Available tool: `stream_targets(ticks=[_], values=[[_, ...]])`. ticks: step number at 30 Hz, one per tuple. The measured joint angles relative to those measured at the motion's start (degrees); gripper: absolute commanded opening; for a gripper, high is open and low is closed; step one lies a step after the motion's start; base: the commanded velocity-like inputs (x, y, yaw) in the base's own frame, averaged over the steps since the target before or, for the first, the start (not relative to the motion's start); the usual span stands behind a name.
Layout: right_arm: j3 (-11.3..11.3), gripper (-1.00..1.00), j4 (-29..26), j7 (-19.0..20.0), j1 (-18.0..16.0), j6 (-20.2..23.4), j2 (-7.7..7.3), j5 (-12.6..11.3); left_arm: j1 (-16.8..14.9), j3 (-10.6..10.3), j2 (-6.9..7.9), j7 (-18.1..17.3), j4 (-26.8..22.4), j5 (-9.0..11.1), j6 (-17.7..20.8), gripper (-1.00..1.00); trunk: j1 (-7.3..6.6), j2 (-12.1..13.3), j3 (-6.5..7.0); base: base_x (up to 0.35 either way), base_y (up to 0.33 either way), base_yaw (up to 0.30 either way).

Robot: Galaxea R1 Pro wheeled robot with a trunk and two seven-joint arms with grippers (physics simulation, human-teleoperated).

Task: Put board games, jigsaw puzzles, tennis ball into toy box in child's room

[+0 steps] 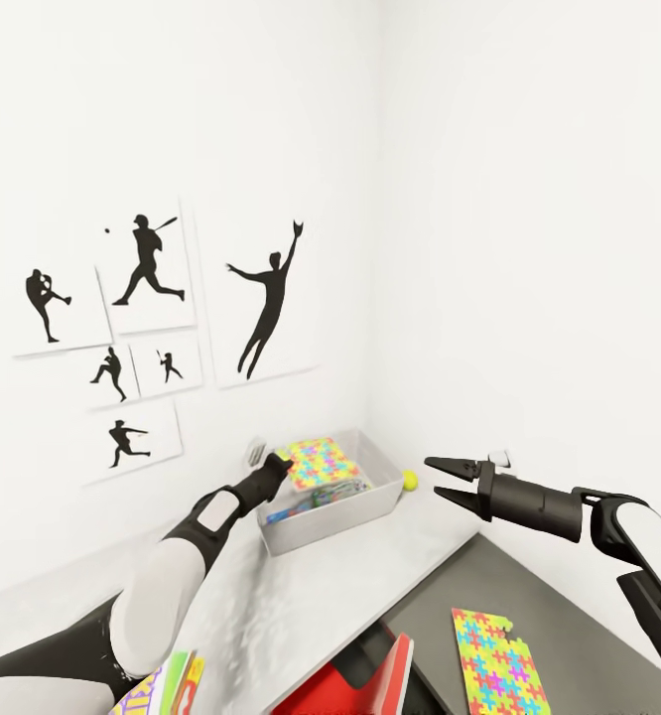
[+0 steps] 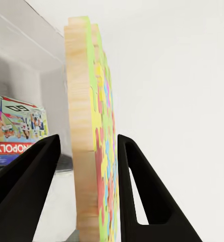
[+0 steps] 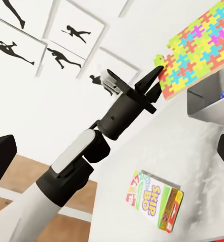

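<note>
One Monopoly box shows past the left pincer's puzzle.

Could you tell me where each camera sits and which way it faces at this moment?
Head view: on the head, looking down at the corner desk; both arms, toy box.
Left wrist view: along the left gripper, shut on a jigsaw puzzle.
Right wrist view: near the open right gripper, facing the left arm and a Skip-Bo box.
All views share that puzzle.
</note>
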Motion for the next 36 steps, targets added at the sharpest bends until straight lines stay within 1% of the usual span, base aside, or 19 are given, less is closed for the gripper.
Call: stream_targets(ticks=[4,9,11,14,19,28,36], values=[[0.1,1.00,0.0,0.0,0.0,0.0,-0.05,0.0,0.0,-0.1,0.08,1.3,-0.5,0.1,-0.1,-1.00,0.00,0.0,-0.38,0.000,0.000,0.000],[0.1,1.00,0.0,-0.1,0.0,0.0,0.02,0.1,0.0,-0.1,0.07,1.4,-1.8,0.1,-0.1,-1.00,0.00,0.0,-0.85,0.000,0.000,0.000],[0.1,1.00,0.0,-0.1,0.1,0.0,0.02,0.6,0.0,-0.2,0.09,1.4,-2.6,0.1,-0.1,-1.00,0.00,0.0,-1.03,0.000,0.000,0.000],[0.1,1.00,0.0,0.0,0.2,0.0,0.02,1.7,0.0,-1.3,0.09,1.5,-3.2,0.1,-0.1,-1.00,0.00,0.0,-1.32,0.000,0.000,0.000],[0.2,1.00,0.0,0.0,0.2,0.0,0.02,2.1,0.0,-2.6,0.09,1.5,-3.3,0.1,-0.1,-1.00,0.00,0.0,-1.79,0.000,0.000,0.000],[0.2,1.00,0.0,0.0,0.2,0.0,0.11,2.1,0.0,-3.0,0.01,2.0,-3.8,0.1,-1.4,-1.00,0.00,0.0,-2.64,0.000,0.000,0.000],[0.2,1.00,0.0,0.0,0.2,0.0,0.18,2.1,0.0,-3.1,0.01,2.5,-4.3,0.0,-1.6,-1.00,0.00,0.0,-3.36,0.000,0.000,0.000]])
